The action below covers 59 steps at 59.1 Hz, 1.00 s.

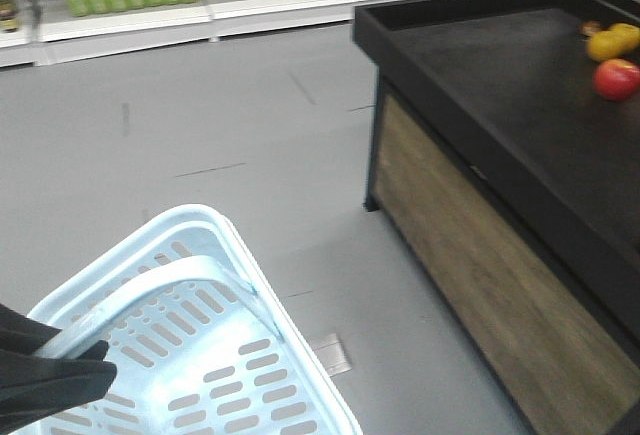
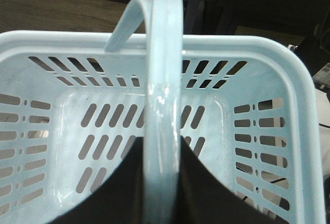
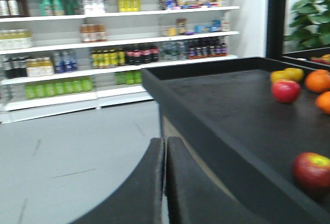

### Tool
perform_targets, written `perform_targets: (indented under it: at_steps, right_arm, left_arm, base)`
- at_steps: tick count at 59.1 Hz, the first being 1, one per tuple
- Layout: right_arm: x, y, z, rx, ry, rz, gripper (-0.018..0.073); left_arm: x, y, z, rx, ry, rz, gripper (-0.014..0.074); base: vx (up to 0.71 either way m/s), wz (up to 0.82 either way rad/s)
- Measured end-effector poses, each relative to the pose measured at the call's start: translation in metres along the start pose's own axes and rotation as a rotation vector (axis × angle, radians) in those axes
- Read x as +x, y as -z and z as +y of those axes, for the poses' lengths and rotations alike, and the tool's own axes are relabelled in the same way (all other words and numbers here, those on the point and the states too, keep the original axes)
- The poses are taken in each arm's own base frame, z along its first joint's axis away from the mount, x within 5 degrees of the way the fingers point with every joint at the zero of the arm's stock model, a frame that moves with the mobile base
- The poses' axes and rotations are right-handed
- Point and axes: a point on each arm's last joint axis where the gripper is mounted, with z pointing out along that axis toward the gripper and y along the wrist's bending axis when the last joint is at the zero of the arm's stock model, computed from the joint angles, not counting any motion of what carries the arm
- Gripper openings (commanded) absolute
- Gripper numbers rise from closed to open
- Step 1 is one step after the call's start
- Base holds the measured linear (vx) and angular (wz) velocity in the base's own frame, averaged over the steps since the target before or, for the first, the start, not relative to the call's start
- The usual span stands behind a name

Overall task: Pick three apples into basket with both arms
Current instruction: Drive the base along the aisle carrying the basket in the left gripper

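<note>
The pale blue basket [image 1: 215,245] hangs at the lower left of the front view, above the grey floor. My left gripper [image 2: 162,144] is shut on its swing handle [image 2: 164,54], and it shows as a black shape [image 1: 60,370] in the front view. The basket's slotted bottom [image 2: 93,126] holds nothing that I can see. My right gripper [image 3: 165,140] is shut with nothing in it, left of the black display table [image 3: 221,105]. A dark red apple [image 3: 311,170] with a yellow-green patch lies on that table near its front rim. No other dark red apple is in view.
A brighter red apple [image 3: 285,90] [image 1: 617,79] lies further back on the table beside yellow fruit [image 3: 289,74] [image 1: 610,43] and oranges [image 3: 318,81]. The table has a raised rim [image 1: 480,170] and a wooden side [image 1: 480,275]. Shelves of bottles [image 3: 103,59] line the far wall.
</note>
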Motion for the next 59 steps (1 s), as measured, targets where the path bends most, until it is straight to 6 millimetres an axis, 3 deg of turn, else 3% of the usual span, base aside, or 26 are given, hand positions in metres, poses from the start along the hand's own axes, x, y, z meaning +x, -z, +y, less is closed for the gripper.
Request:
perform_targets:
  at_steps: [59]
  right_arm:
    - [0.0, 0.0, 0.0, 0.0, 0.0, 0.0, -0.0005]
  left_arm:
    - [0.0, 0.0001, -0.0001, 0.0, 0.0, 0.0, -0.0006]
  base:
    - [-0.05, 0.46]
